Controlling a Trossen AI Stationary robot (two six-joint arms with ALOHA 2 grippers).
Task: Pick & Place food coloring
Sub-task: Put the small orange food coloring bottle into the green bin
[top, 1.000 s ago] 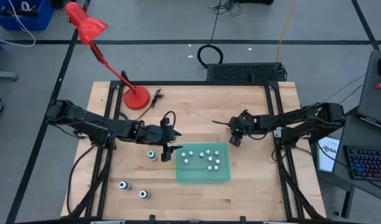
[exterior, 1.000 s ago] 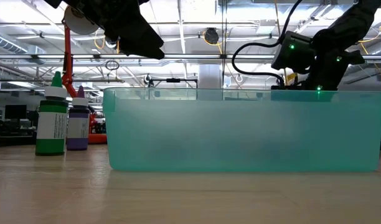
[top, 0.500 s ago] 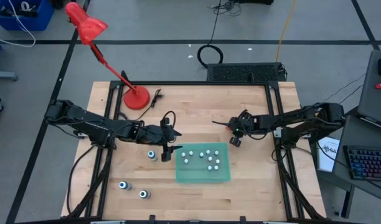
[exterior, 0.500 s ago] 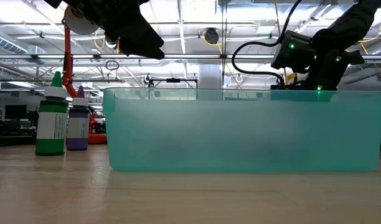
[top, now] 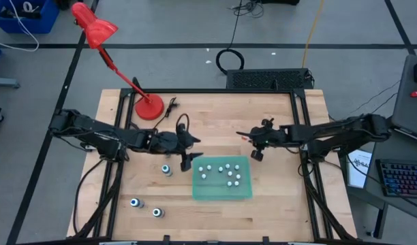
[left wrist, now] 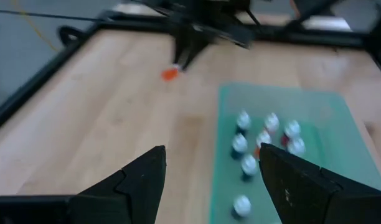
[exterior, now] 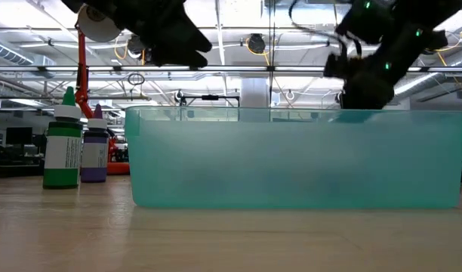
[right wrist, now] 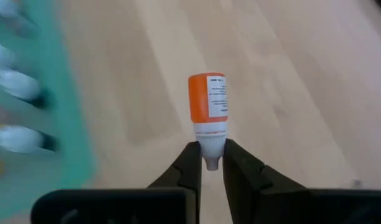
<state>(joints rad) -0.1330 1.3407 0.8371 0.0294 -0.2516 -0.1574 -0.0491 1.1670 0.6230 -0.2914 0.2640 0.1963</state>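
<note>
Right gripper [right wrist: 207, 163] pinches an orange, white-capped food coloring bottle [right wrist: 208, 107]; left gripper [left wrist: 209, 177] gapes.

Hidden, cropped and blurred parts of the scene

In the low view the frosted wall of the teal bin [exterior: 291, 159] hides everything inside it, and the green bottle [exterior: 63, 147] covers part of the purple bottle [exterior: 95, 155] behind it at the left. Both arms are cut off by that view's top edge, and the right end effector [exterior: 363, 83] at upper right is smeared with motion. The right wrist view blurs the bin's contents at its left edge, while the label on the orange bottle [right wrist: 208, 102] at centre is too small to read. The left wrist view is soft throughout; the bottles in the bin [left wrist: 265, 140] at lower right show only as pale caps over blurred dark, red and orange bodies, and the orange speck [left wrist: 169, 74] at upper centre cannot be identified.
</note>
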